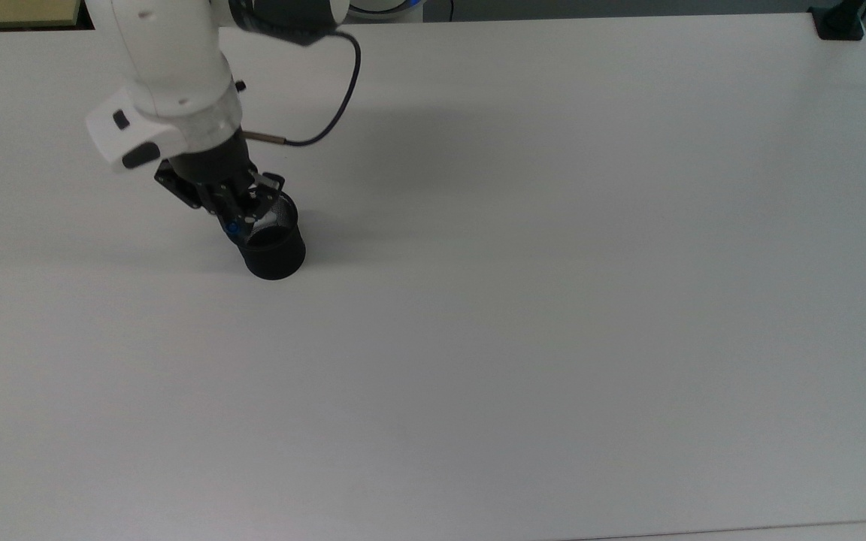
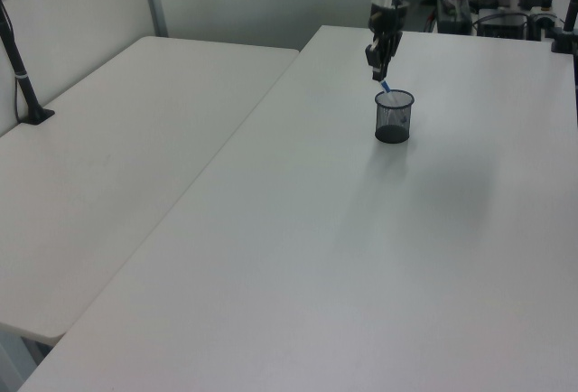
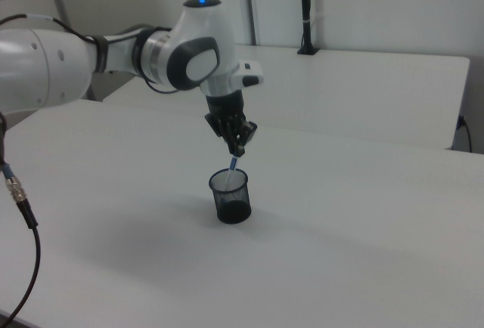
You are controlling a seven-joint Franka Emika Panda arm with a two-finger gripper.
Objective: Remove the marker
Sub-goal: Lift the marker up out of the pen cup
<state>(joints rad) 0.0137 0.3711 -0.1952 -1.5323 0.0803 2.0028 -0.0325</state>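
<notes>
Black two-finger tool [image 3: 237, 149] is pinched on the top of the slim white-barrelled marker with blue trim [image 3: 234, 163]. The marker is partly lifted: upper part above the rim, lower end inside the black wire-mesh cup [image 3: 230, 196], seen in the right view.

My read for this step: pull straight up along the marker's axis until the lower end clears the rim, and only then move sideways. Any sideways drift now would lever the marker against the rim, and the cup looks light enough to tip or drag. Keep the grip firm, since the barrel looks smooth and could slip between the fingers.

Materials:
- Cup: see-through mesh wall, round, open top, slight taper toward the base, standing upright.
- Marker: thin rigid cylinder, glossy-looking plastic.
- White worktop [image 1: 553, 300]: flat, matte, little grip for the cup base.
</notes>
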